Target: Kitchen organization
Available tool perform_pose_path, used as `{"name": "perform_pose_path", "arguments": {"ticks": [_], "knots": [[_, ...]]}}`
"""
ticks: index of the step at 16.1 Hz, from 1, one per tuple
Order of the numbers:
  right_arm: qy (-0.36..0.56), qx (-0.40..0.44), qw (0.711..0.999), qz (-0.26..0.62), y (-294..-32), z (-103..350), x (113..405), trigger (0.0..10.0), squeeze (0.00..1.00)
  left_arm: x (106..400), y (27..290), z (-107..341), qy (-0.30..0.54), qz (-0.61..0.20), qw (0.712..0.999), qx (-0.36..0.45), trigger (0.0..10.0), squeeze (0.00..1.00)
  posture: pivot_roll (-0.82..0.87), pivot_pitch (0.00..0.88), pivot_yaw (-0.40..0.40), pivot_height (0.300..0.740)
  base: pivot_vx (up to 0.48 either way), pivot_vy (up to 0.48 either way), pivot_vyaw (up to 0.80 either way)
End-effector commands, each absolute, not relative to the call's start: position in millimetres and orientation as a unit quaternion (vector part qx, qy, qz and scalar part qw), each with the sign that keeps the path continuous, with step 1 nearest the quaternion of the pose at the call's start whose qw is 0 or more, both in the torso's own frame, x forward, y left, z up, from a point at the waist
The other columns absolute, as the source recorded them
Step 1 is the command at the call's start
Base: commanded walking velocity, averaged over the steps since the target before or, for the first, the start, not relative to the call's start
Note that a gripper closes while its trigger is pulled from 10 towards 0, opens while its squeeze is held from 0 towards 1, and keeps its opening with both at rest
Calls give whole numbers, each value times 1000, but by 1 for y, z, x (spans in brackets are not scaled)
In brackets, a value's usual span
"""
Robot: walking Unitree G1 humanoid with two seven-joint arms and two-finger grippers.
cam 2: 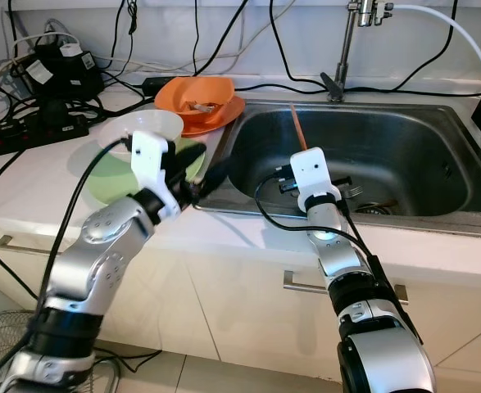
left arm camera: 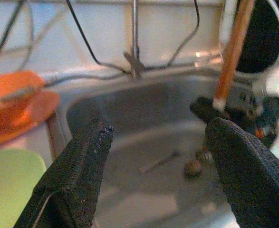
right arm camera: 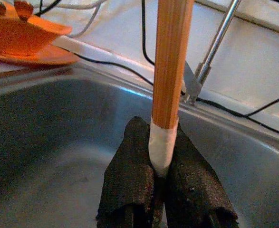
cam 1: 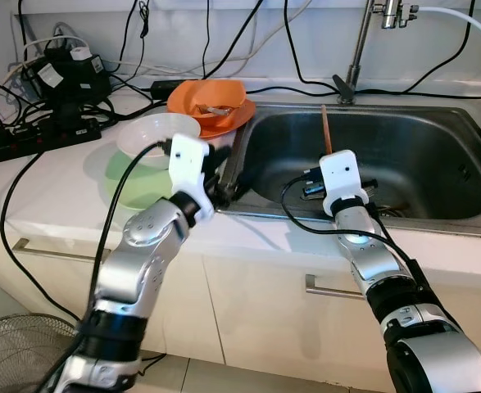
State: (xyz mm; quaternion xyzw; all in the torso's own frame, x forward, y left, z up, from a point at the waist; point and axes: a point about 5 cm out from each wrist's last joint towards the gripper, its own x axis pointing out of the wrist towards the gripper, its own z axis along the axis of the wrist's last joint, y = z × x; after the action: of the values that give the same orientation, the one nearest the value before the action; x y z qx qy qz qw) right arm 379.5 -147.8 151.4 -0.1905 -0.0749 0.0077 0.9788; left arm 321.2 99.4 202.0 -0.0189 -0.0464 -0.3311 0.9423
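My right gripper [right arm camera: 160,142] hangs over the steel sink [cam 1: 424,151], shut on the white collar of a wooden-handled utensil [right arm camera: 170,61]. The handle [cam 1: 325,129] stands nearly upright above the wrist. My left gripper [cam 2: 207,168] is open at the sink's left rim, fingers [left arm camera: 82,161] pointing across the basin with nothing between them. An orange bowl [cam 1: 209,98] sits on an orange plate at the sink's back left corner. A white bowl [cam 1: 154,131] rests on a green plate [cam 1: 129,187] on the counter beside my left arm.
A faucet [cam 1: 359,49] rises at the back of the sink. A few utensils [cam 2: 363,201] lie on the basin floor. Power strips and tangled cables [cam 1: 39,135] cover the counter's back left. A floor fan [cam 1: 19,352] stands low at the left.
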Motion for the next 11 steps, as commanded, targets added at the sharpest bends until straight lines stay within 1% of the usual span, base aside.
{"name": "perform_pose_path", "arguments": {"ticks": [1, 5, 11], "knots": [[-79, -185, 980, 1, -150, 160, 384, 10000, 0, 317, 98, 196, -24, -347, 938, -3, 10000, 0, 86, 5, 83, 740, 0, 0, 0], [-76, -180, 981, 2, -152, 164, 388, 10000, 0, 308, 91, 178, 23, -373, 928, 17, 10000, 0, 86, 0, 82, 740, 0, 0, 0], [-67, -172, 983, 14, -146, 165, 393, 10000, 0, 303, 84, 173, 40, -394, 918, 19, 10000, 0, 88, 0, 83, 740, 0, 0, 0]]}}
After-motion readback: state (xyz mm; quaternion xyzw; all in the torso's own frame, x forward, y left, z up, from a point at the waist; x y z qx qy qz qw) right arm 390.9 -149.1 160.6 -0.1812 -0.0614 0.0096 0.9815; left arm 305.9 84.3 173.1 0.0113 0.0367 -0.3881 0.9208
